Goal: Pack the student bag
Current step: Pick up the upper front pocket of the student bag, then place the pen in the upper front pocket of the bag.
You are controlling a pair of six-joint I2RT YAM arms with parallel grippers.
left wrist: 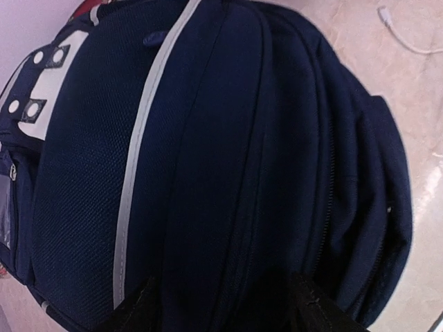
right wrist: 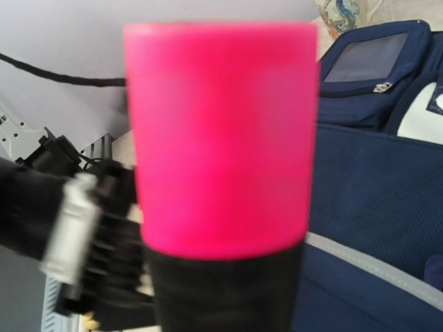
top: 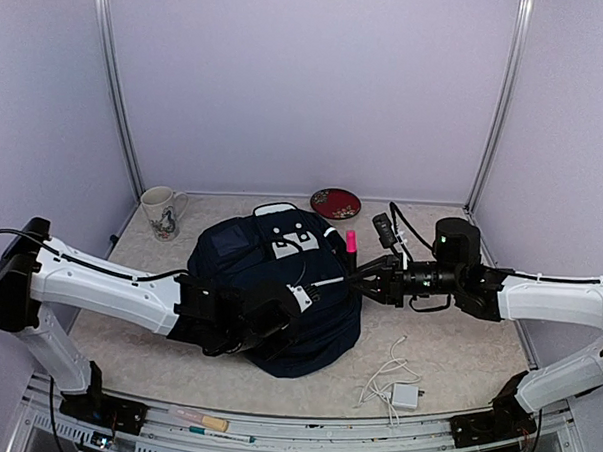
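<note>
The student bag (top: 269,285) is a large dark navy backpack with a white top patch and a thin white stripe, lying in the middle of the table. My left gripper (top: 275,317) presses against its near side. In the left wrist view its jaws (left wrist: 225,297) stand open, one dark finger (left wrist: 142,308) on each side of a fold of the bag (left wrist: 228,138). My right gripper (top: 367,279) is at the bag's right edge, shut on a marker with a pink cap (top: 351,240) and a black body. The marker (right wrist: 220,138) fills the right wrist view and hides the fingers.
A white mug (top: 162,212) stands at the back left and a red plate (top: 336,202) behind the bag. A white charger with its cable (top: 402,394) lies at the front right. Two pens (top: 201,420) lie at the front edge.
</note>
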